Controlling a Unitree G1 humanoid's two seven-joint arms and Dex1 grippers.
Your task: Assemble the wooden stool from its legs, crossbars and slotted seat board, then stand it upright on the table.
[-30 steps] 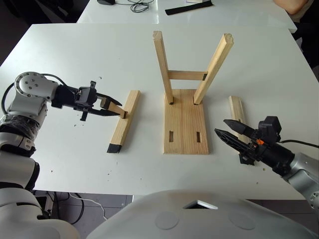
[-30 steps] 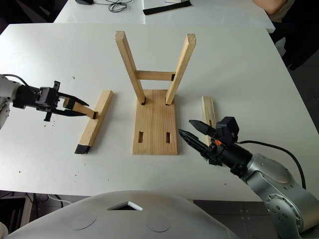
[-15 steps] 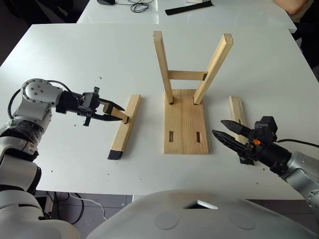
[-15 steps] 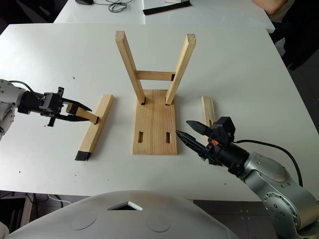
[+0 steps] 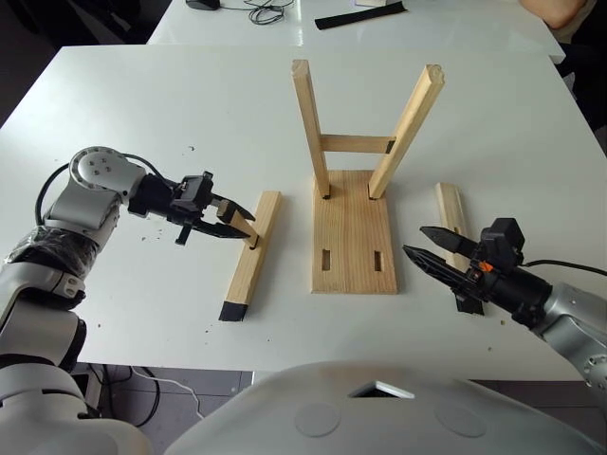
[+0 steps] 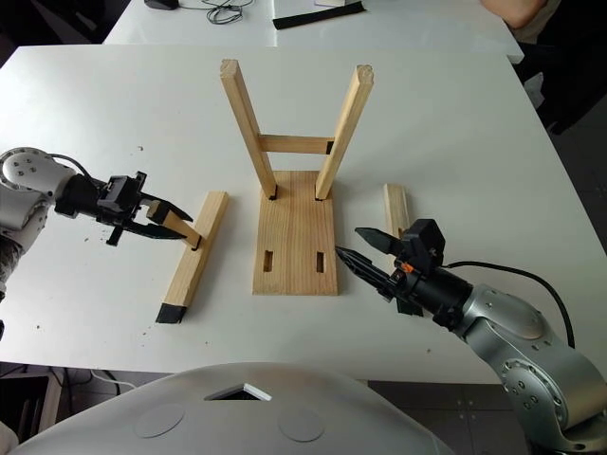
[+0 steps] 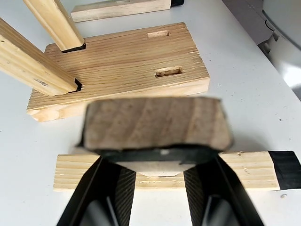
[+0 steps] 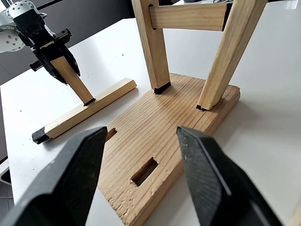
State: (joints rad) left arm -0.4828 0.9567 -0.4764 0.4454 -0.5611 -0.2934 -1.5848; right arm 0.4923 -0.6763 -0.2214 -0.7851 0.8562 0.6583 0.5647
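Note:
The slotted seat board (image 5: 353, 248) lies flat mid-table. Two legs stand tilted in its far slots, joined by a crossbar (image 5: 355, 143). Its two near slots (image 8: 145, 171) are bare. My left gripper (image 5: 228, 218) is shut on a short crossbar (image 7: 155, 122) whose other end sits in a loose leg (image 5: 250, 256) lying left of the board. Another loose leg (image 5: 450, 212) lies right of the board. My right gripper (image 5: 415, 240) hangs open just right of the board's near corner, nothing between its fingers (image 8: 70, 183).
The loose left leg has a black-tipped near end (image 5: 230, 310). A second white table behind carries a black strap (image 5: 358, 14) and cables (image 5: 266, 11). The table's front edge (image 5: 285, 355) runs well in front of both grippers.
My left gripper has moved right with the short crossbar, dragging the attached leg closer to the seat board. The right gripper has barely shifted.

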